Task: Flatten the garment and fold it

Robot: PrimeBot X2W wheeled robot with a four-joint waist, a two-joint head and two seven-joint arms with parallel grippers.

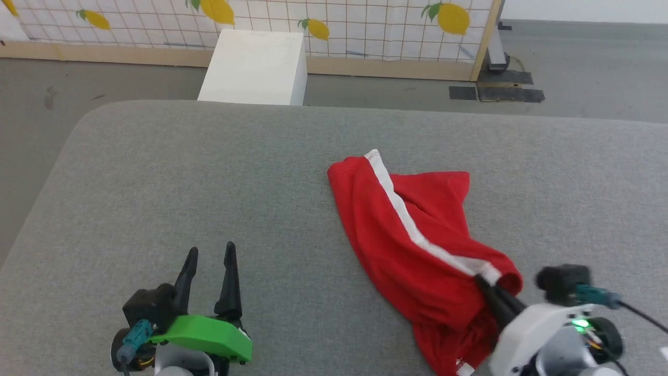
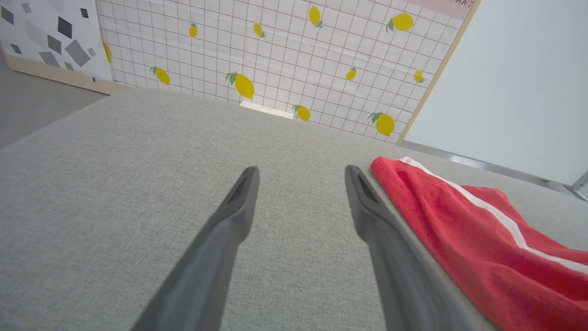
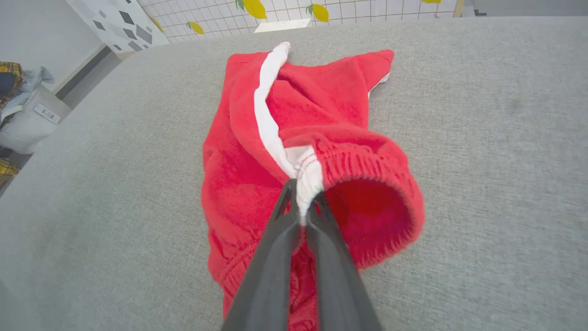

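The garment [image 1: 402,235] is bright red with a white side stripe, lying rumpled on the grey table [image 1: 209,172], right of centre. My right gripper [image 1: 485,286] is shut on the garment's ribbed band where the white stripe ends, lifting that edge so the opening gapes; in the right wrist view the gripper [image 3: 301,202] pinches the white patch of the garment [image 3: 257,138]. My left gripper [image 1: 209,251] stands open at the lower left, apart from the cloth. In the left wrist view the gripper [image 2: 301,177] hovers over bare table, with the garment [image 2: 468,230] to its right.
A white box [image 1: 255,65] stands on the floor beyond the table's far edge, in front of a lemon-patterned tiled panel [image 1: 339,21]. The table's left edge curves down at the far left corner. A bin with clothes [image 3: 23,115] sits off the table's side.
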